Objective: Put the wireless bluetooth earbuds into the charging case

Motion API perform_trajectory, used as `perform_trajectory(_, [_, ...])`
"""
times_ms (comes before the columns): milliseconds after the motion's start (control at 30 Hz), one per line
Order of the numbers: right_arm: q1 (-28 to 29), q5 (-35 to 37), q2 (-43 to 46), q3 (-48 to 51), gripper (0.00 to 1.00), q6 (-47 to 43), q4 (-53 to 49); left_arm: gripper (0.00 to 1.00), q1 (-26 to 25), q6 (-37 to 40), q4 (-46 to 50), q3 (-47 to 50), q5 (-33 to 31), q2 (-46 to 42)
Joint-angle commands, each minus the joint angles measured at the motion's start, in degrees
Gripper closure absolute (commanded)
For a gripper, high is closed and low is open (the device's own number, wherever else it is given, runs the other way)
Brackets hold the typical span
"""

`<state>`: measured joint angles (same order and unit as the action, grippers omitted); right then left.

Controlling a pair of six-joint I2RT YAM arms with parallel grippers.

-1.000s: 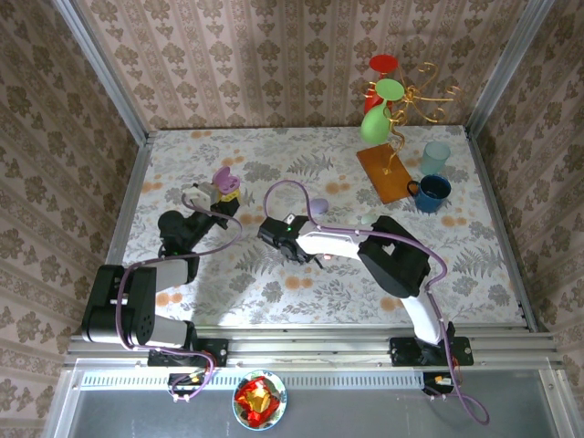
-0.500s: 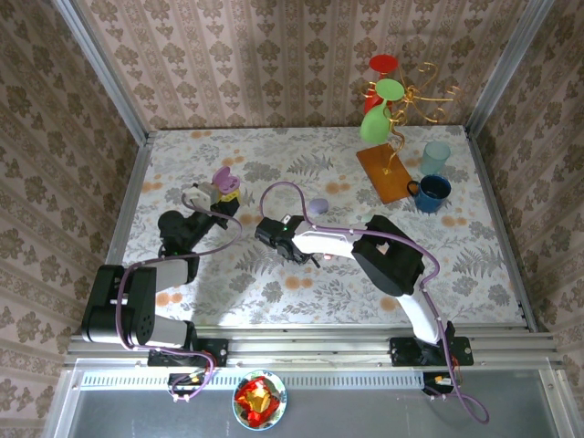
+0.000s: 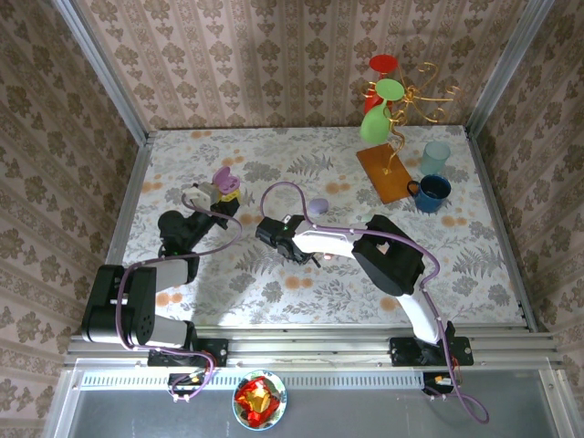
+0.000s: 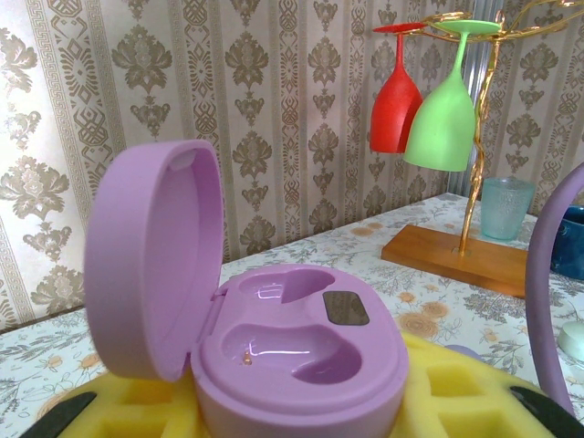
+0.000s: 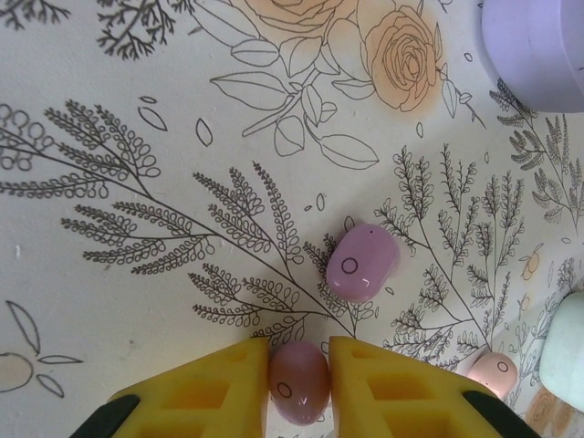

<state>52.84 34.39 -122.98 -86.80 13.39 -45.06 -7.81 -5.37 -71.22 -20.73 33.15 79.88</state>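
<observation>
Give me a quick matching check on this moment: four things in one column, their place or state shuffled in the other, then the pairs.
Things
1. lilac charging case
2. mauve earbud
3. lilac earbud
4. blue mug

Place or state
A. loose on the tablecloth, just ahead of the right claw
B. far right, beside the wooden stand
C. lid up, gripped by the left claw
D. pinched between the right claw's yellow fingers

Pairs: 1-C, 2-D, 3-A, 4-B
</observation>
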Motion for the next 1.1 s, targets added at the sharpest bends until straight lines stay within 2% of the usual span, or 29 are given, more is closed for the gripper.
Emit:
perform_trajectory(0, [-0.6, -0.8, -0.6, 0.4, 0.77, -0.1, -1.3, 0.75, 0.3, -0.4, -2.3, -0.6, 0.7, 0.3])
perform_trajectory(100, [-0.7, -0.8, 0.0, 0.5, 0.82, -0.1, -1.3, 0.75, 0.3, -0.5, -2.2, -0.8, 1.0, 0.4])
perform_trajectory(233, [-0.9, -2.2, 2.1, 1.4, 0.82, -0.1, -0.2, 0.76, 0.3, -0.5, -2.3, -0.8, 1.4, 0.6])
perform_trajectory(433, [-2.8, -9.0, 9.4, 5.9, 0.82, 0.8, 4.7, 0.76, -0.6, 0.5, -2.2, -0.5, 1.8, 0.8])
perform_trajectory(567, [-5.6, -17.2, 16.2, 10.8, 0.82, 2.6, 8.7, 0.77, -1.8, 1.0, -2.2, -1.1, 3.3, 1.6])
perform_trajectory(733, [-9.6, -26.2, 25.4, 16.8, 0.82, 5.5, 12.4, 0.77, -4.1, 0.1, -2.0, -2.4, 10.0, 2.8])
perform_trajectory(867, [-13.8, -35.9, 33.0, 22.0, 0.81, 8.8, 16.9, 0.77, -7.7, 1.5, -1.9, -2.4, 13.6, 3.6])
perform_trajectory(1067, [-18.8, -46.2, 41.4, 26.9, 0.81, 11.5, 19.9, 0.77, -12.2, 2.6, -1.7, -2.4, 18.2, 5.2])
